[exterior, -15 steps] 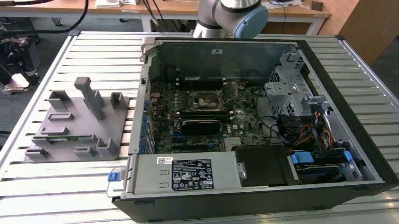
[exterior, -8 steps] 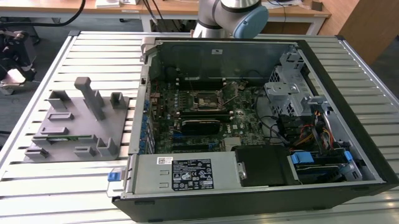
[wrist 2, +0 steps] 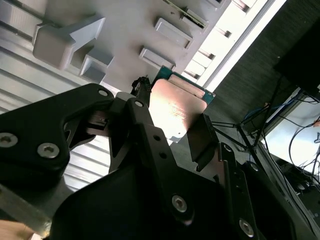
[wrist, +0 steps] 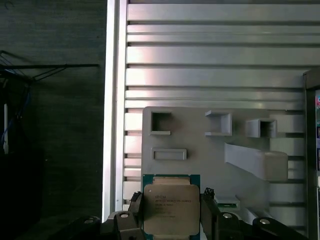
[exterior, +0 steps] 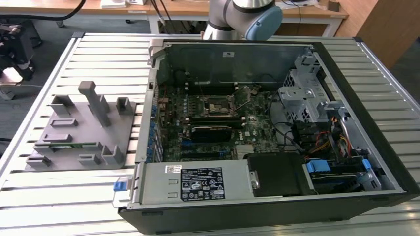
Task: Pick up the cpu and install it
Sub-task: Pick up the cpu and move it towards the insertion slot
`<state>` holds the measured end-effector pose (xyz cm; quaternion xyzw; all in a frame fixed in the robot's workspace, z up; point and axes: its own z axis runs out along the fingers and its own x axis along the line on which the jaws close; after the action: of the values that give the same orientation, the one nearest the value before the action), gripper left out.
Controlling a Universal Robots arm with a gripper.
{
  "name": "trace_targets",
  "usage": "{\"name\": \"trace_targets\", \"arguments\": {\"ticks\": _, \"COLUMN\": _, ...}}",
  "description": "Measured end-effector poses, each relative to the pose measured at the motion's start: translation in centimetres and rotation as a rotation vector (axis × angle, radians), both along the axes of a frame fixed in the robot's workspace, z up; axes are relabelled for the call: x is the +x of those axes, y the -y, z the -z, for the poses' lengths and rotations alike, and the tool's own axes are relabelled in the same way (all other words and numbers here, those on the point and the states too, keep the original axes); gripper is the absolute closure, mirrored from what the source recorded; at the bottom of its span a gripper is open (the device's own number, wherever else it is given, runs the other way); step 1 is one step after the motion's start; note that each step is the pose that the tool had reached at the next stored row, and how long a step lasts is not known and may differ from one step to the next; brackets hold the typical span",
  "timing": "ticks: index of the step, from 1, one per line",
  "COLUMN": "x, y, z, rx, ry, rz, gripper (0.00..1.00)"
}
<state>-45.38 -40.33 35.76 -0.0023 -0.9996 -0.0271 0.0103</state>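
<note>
Your hand (wrist: 171, 214) is clenched on the cpu (wrist: 169, 200), one finger on each of two opposite edges, above the grey fixture tray (wrist: 195, 140) on the slatted surface (wrist: 200, 55). The chip looks light, stiff, thin and probably fragile underneath, so grip the edges only and keep it level.

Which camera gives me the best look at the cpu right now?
The first wrist view: the cpu faces the camera squarely, its metal top plain between the gripper fingers. The second wrist view shows it slanted, one edge behind a finger. The exterior view takes in the tray and open case.
</note>
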Motion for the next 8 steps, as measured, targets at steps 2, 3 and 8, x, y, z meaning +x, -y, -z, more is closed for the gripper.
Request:
{"name": "trace_targets", "arguments": {"ticks": 2, "x": 0.0, "y": 0.0, "z": -0.37, "rx": 0.0, "ry": 0.0001, "rz": 0.0, "gripper": 0.46}}
{"name": "trace_targets", "arguments": {"ticks": 3, "x": 0.0, "y": 0.0, "z": -0.52, "rx": 0.0, "ry": 0.0002, "rz": 0.0, "gripper": 0.46}}
{"name": "trace_targets", "arguments": {"ticks": 8, "x": 0.0, "y": 0.0, "z": -1.38, "rx": 0.0, "ry": 0.0001, "rz": 0.0, "gripper": 0.46}}
